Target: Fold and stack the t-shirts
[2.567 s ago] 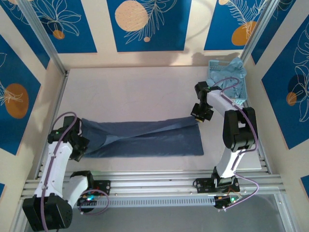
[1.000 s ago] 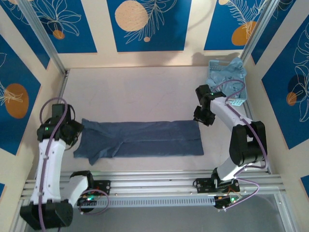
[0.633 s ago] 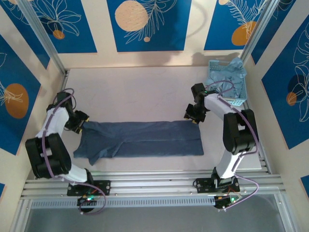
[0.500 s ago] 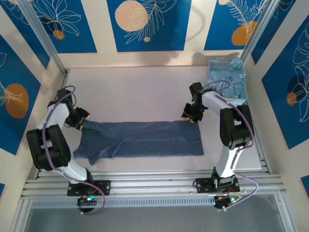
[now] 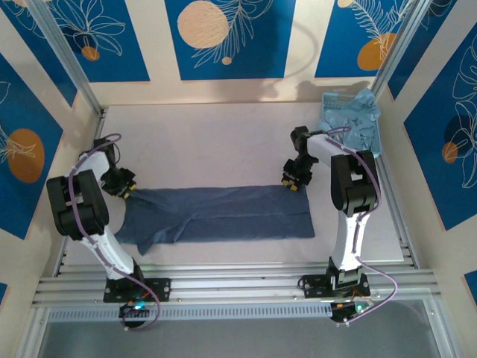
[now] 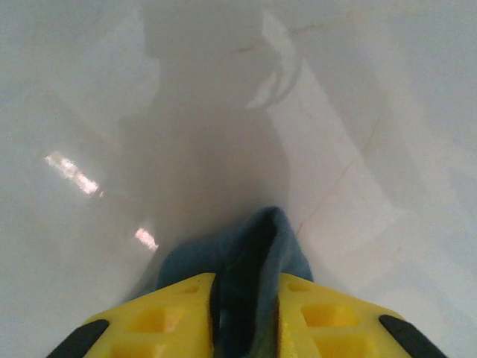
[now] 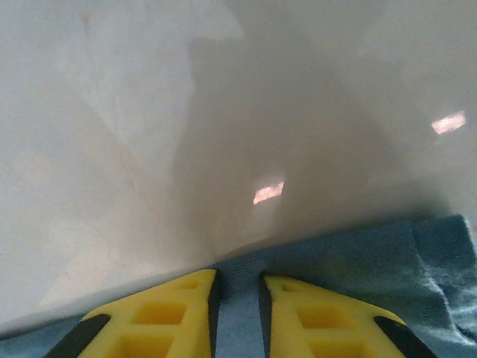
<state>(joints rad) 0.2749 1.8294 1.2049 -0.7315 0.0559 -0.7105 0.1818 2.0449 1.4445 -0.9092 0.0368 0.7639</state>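
Note:
The dark slate-blue t-shirt (image 5: 223,212) lies as a long folded band across the table's middle. My left gripper (image 5: 125,189) is at its far left corner, closing on a raised fold of blue cloth (image 6: 261,253) that stands up between the yellow fingers (image 6: 156,317). My right gripper (image 5: 292,183) is at the far right corner, and its yellow fingers (image 7: 320,317) are parted over the flat edge of the cloth (image 7: 358,253) low over the table. Paler blue-grey shirts (image 5: 356,112) are heaped in the back right corner.
A light blue perforated basket (image 5: 371,143) sits in the back right corner under the paler shirts, close behind the right arm. Pale bare tabletop (image 5: 201,142) stretches behind the shirt. Metal frame posts and rails border the table on all sides.
Both arms have swung from beside the shirt onto its far corners. The left gripper has moved forward and down onto the far left corner; the right has shifted left onto the far right corner.

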